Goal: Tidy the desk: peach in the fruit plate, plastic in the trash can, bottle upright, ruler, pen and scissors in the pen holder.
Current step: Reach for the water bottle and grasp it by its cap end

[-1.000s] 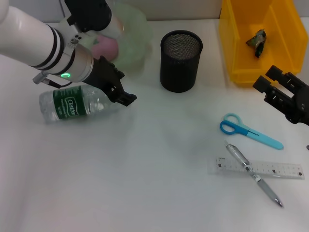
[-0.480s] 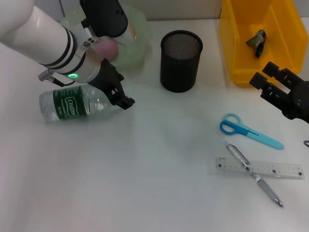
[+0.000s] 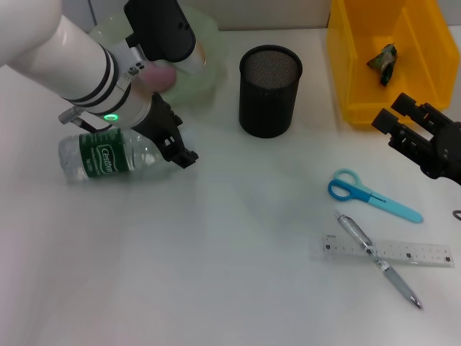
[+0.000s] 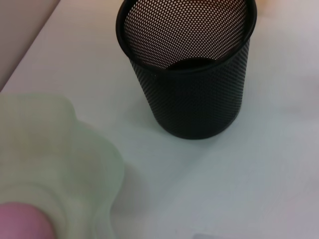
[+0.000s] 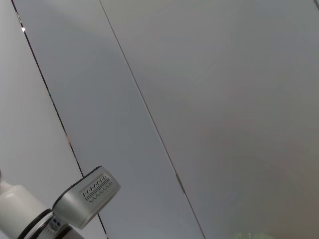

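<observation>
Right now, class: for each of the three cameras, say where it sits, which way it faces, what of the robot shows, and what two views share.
Head view: on the head, looking down at the desk; left gripper at the lying bottle, right gripper near the trash can.
Left wrist view: facing the pen holder and fruit plate; no fingers show.
Right wrist view: faces wall panels; no desk.
Shared: holder, plate, peach.

The left arm is stretched in from the upper left, its white forearm ending in a grey wrist with a green light. The left gripper [image 3: 175,142] is angled downward, its black fingers [image 3: 184,158] set low near the table. The right gripper [image 3: 403,128] is held at the right edge, fingers parted.
</observation>
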You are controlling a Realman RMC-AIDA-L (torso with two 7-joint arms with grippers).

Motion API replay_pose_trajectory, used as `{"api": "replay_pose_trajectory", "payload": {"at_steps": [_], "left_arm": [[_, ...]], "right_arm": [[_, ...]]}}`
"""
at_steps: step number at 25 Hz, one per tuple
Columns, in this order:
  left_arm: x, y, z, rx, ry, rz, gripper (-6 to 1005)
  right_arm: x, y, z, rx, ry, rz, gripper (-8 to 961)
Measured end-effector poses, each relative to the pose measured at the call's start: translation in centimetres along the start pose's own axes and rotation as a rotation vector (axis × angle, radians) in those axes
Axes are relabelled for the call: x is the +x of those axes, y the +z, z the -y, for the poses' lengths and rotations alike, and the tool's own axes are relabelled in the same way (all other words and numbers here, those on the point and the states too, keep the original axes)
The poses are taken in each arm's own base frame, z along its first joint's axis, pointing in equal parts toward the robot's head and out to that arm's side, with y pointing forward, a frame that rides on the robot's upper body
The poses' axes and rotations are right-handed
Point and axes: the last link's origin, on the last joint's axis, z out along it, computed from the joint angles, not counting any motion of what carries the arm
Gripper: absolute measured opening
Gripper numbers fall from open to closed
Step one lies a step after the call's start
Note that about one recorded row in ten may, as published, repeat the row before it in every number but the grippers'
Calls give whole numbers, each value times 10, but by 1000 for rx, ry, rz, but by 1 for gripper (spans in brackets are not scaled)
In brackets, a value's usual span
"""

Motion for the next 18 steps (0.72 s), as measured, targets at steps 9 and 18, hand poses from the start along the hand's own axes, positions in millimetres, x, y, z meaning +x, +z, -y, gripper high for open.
{"api": "replay_pose_trajectory", "payload": {"at_steps": [9, 18], "left_arm": [[-4, 7, 1, 4, -11, 8, 713], [-3, 8, 2, 7, -8, 6, 712]], "right_arm": [[0, 0, 0, -3, 0, 2, 696], [-1, 0, -1, -9, 9, 5, 695]]}}
